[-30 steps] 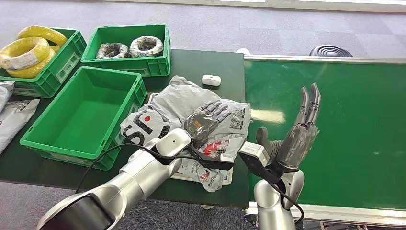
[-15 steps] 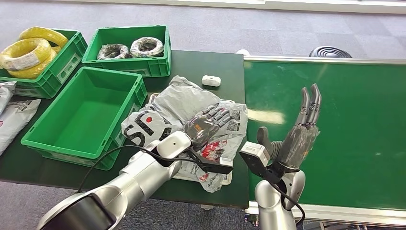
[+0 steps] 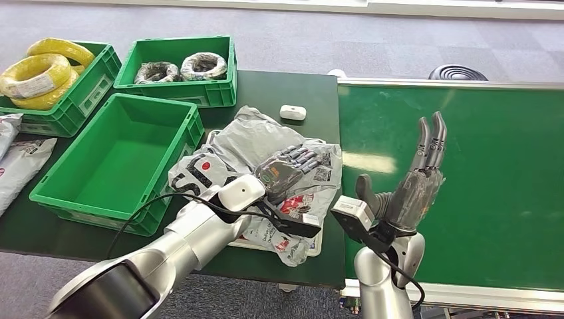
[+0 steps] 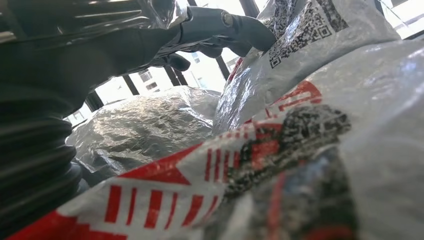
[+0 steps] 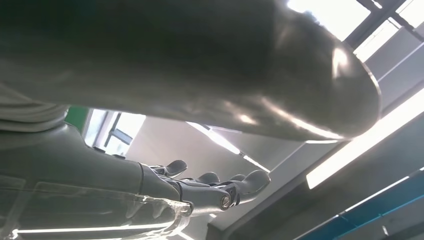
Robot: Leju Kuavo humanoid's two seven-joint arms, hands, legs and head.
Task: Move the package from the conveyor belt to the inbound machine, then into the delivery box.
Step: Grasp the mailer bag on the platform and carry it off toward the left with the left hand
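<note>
Silver arms, black cables, dark-grey left hand [image 3: 287,170].

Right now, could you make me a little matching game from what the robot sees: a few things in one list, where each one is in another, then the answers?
Things:
1. grey package
2. yellow cable coils
3. left hand
4. right hand

Places:
A. in the far left green crate
B. raised above the green conveyor belt, holding nothing
C. lying on the dark table beside the belt
D. resting on top of the package

Pairs: 1-C, 2-A, 3-D, 4-B
</note>
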